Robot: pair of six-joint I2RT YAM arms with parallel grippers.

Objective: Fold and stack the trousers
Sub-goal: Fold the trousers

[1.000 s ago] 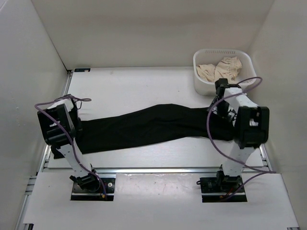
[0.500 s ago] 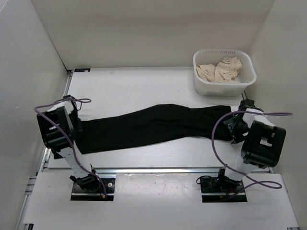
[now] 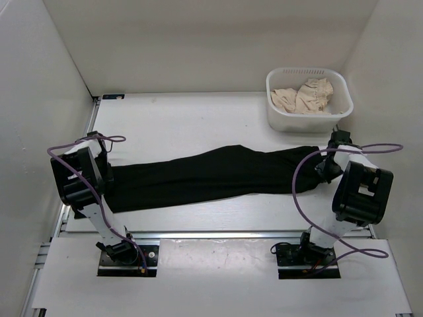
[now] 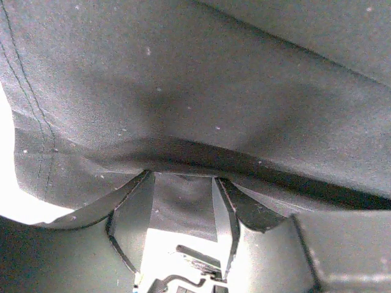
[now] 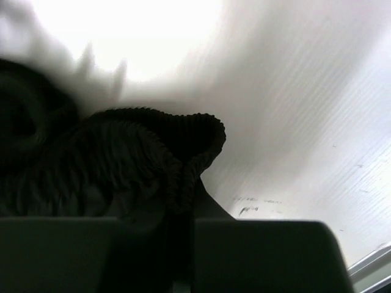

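The black trousers (image 3: 211, 175) lie stretched in a long band across the table from left to right. My left gripper (image 3: 106, 177) is at their left end. In the left wrist view the fabric (image 4: 201, 91) drapes over both fingertips and the left gripper (image 4: 181, 178) is part open. My right gripper (image 3: 325, 168) is at the right end. There the ribbed cuff (image 5: 153, 159) is pinched between the jaws, and the right gripper (image 5: 183, 207) is shut on it.
A white basket (image 3: 277, 117) stands at the back right with a beige cloth (image 3: 304, 96) in it, just behind the right arm. White walls close in the table on the left, the back and the right. A metal rail (image 3: 218, 233) runs along the near edge.
The right arm shifted a little at the trousers' right end, and its jaws closed on the cuff. That end shifted slightly right. The left arm stayed put.
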